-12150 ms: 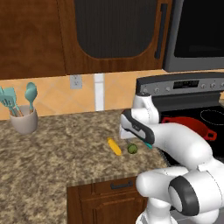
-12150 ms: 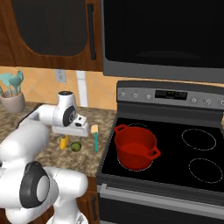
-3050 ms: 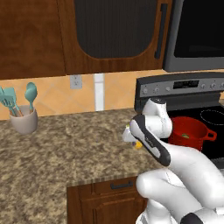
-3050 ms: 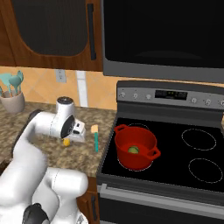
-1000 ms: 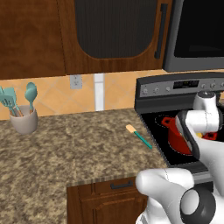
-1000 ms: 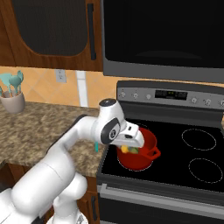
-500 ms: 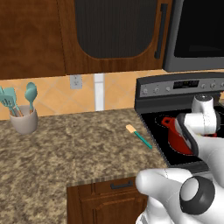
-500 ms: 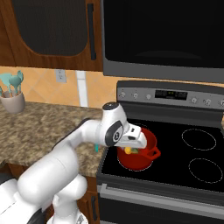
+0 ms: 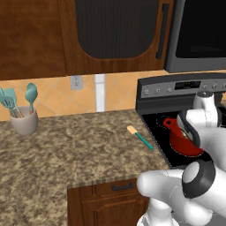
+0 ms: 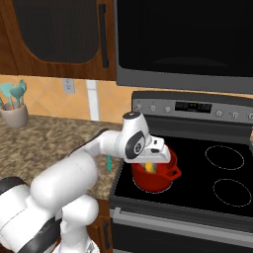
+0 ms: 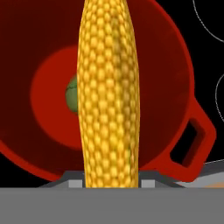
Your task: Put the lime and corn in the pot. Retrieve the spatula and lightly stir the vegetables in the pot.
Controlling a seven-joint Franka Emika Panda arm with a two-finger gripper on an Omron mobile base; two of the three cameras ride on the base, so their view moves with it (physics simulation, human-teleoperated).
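Observation:
The red pot [image 10: 157, 182] stands on the stove's front left burner. My gripper [image 10: 151, 161] hangs just above its opening, shut on the yellow corn [image 10: 148, 168]. In the hand view the corn [image 11: 109, 92] runs lengthwise over the pot [image 11: 39, 52], and the green lime [image 11: 71, 94] lies on the pot's bottom, half hidden behind the cob. The spatula [image 9: 140, 137], with teal handle and cream blade, lies on the counter close to the stove's left edge. From the right base camera the spatula [image 10: 108, 163] is partly hidden by my arm.
A beige cup [image 9: 24, 122] with teal utensils stands at the counter's far left by the wall. The black stove top [image 10: 225, 158] has more burners to the right of the pot. Dark cabinets and a microwave hang overhead.
Since the oldest frames the lime has gone into the pot and the corn has left the counter in my gripper. Over the last second the gripper has only shifted slightly above the pot.

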